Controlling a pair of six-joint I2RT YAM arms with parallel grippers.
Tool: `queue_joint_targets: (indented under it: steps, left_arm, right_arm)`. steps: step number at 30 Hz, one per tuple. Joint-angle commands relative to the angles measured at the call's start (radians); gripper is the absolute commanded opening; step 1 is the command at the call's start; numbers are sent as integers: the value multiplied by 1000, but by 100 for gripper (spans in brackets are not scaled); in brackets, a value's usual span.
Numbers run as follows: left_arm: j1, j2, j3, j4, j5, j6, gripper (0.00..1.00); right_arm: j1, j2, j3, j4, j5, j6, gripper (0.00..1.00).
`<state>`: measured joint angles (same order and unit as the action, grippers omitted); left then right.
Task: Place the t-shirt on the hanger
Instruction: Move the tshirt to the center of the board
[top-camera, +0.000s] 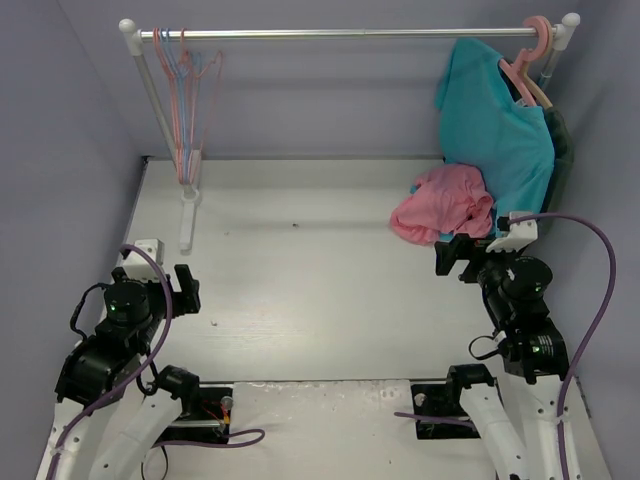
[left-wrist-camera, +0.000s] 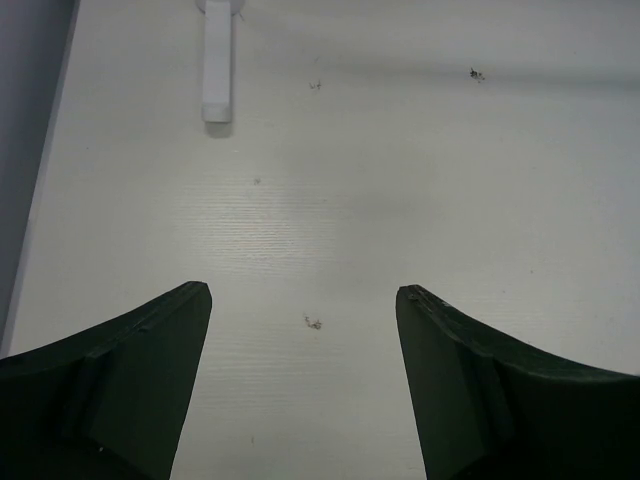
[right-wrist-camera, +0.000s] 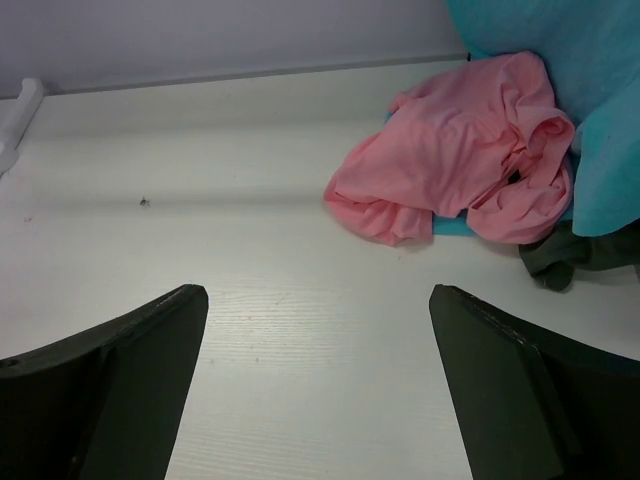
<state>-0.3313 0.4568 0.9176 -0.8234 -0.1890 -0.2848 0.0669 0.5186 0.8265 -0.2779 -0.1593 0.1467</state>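
Two grippers wait with their jaws spread and nothing between them. The right gripper (top-camera: 455, 257) is much the nearer to the t-shirt (top-camera: 445, 205), which lies crumpled on the table (top-camera: 300, 270) at the far right, its edge touching the hanging teal t-shirt (top-camera: 495, 120). In the top view the heap sits just beyond this gripper at about 12 o'clock, its longer side running roughly from 8 to 2 o'clock. In the right wrist view it lies ahead at 1 o'clock, so I judge the reach calls for a slight swing right. The hanger (top-camera: 184, 150) hangs among thin blue ones at the left end of the rail (top-camera: 350, 33), at 12 o'clock from the left gripper (top-camera: 187, 290), well apart from the shirt.
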Motion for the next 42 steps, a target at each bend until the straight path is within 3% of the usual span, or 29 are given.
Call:
queue_joint_targets:
  steps: [1,10,16,22,29,30,33,34,36,37,38,42]
  left_arm:
    - [-2,34,32,40,2,-16,75]
    - [-2,138,76,27,45,-33,75]
    - [-2,198,104,13,59,-54,75]
    - [-3,230,121,-10,80,-73,75]
    - [-2,212,130,-34,89,-83,75]
    - [-2,204,130,-36,89,-83,75]
    - [-2,191,129,-45,86,-85,75]
    - [-2,187,125,-49,85,-85,75]
    - [-2,180,122,-56,77,-83,75]
    - [-2,178,121,-60,76,-80,75]
    - [-2,175,121,-62,71,-80,75]
    - [-2,181,133,-65,57,-65,75]
  right_arm:
    - [4,53,29,55,49,-2,100]
    - [7,358,147,131,76,14,98]
    - [112,690,307,173,315,54,92]
    - [105,1003,393,226,447,117,93]
    - [65,1316,520,267,423,140,87]
    - [60,1375,537,266,412,139,85]
    - [47,1449,571,295,366,128,64]
    - [45,1460,577,318,362,120,48]
    - [47,1480,583,336,347,90,30]
    - [47,1482,586,354,337,76,11]
    - [47,1480,589,362,325,53,2]
    - [69,1416,628,390,282,-22,0]
